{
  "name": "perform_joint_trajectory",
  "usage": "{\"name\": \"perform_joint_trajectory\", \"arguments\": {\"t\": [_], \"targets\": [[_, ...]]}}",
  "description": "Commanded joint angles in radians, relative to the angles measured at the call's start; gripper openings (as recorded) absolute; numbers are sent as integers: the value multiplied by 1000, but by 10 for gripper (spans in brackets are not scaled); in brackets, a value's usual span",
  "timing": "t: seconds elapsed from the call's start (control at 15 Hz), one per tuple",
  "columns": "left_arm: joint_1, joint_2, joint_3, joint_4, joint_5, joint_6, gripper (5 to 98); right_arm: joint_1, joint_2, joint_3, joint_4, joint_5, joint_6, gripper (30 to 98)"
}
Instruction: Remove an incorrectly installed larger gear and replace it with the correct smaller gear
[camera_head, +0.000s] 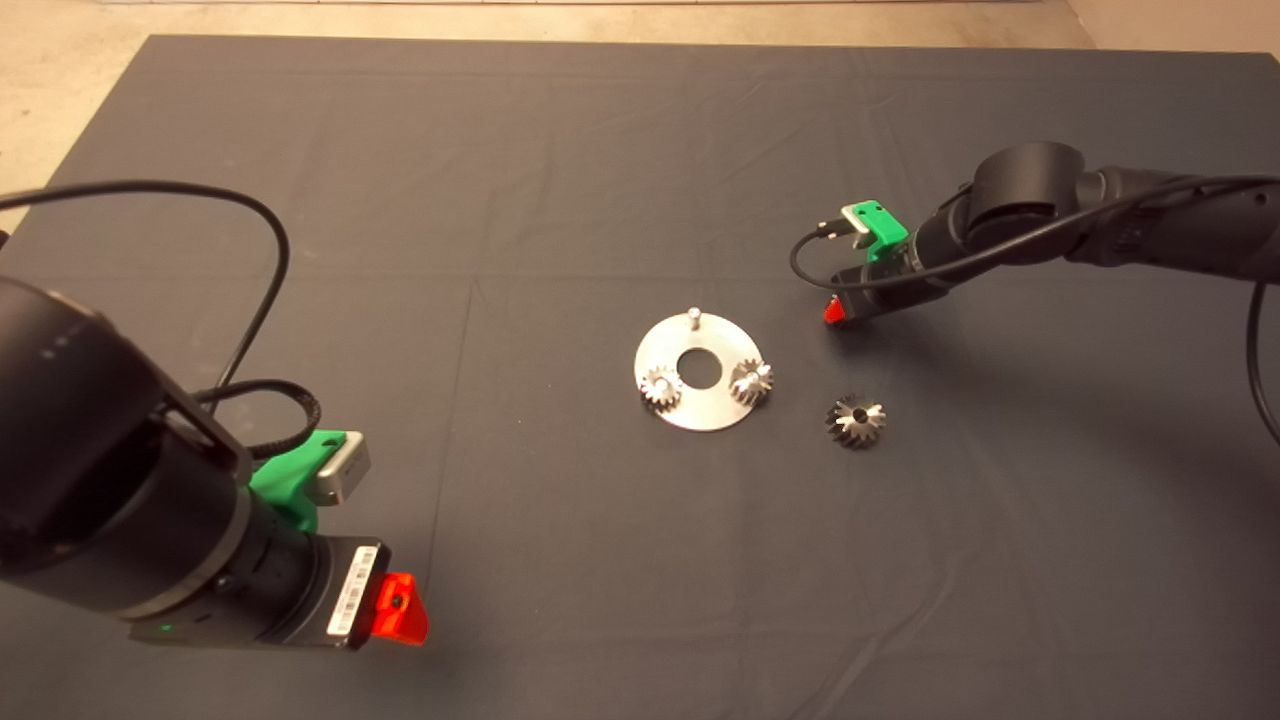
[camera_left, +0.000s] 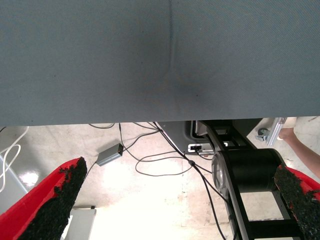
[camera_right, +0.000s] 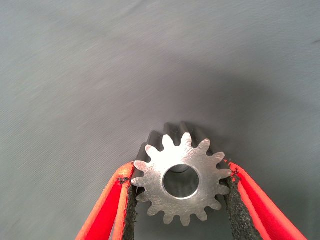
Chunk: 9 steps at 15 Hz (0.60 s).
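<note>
The right hand (camera_right: 181, 200) is pinching the smaller gear (camera_right: 181, 176), a little dull grey steel wheel with short straight teeth and a round hole in the middle. Its two red fingers (camera_right: 107, 212) press on the gear's sides, and the flat face of the gear looks at the wrist camera. From above, this hand (camera_head: 835, 310) hangs over the dark tabletop (camera_head: 560, 160), near the round shiny metal plate (camera_head: 705, 412) with a big hole in its middle. The plate has two small bright gears (camera_head: 660, 386) sitting on it, at about 8 o'clock and 4 o'clock. At 12 o'clock there is a thin bare metal pin (camera_head: 692, 316) with nothing on it. I think that pin is where the smaller gear should go. The pin lies at about 9 o'clock from the right hand, and it stands straight up, so the hole in the gear must line up right over the pin's tip before it slides down. The larger gear (camera_head: 855, 420), a wide shiny steel one with slanted teeth like a star, is already off the plate and lies on the tabletop at about 4 o'clock from the plate. The left hand (camera_head: 398, 608) waits far off at the lower left with its fingers (camera_left: 57, 200) spread wide and holding nothing. The right hand is much nearer to the pin.
</note>
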Motion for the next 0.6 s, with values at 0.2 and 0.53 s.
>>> {"name": "perform_joint_trajectory", "arguments": {"t": [0.2, 0.53], "targets": [[-8, 0, 14, -12, 53, -8, 976, 85, 67, 22, 6, -43, 8, 395], [-8, 0, 13, -12, 53, -8, 976, 114, 148, 13, 26, -104, 11, 395]]}}
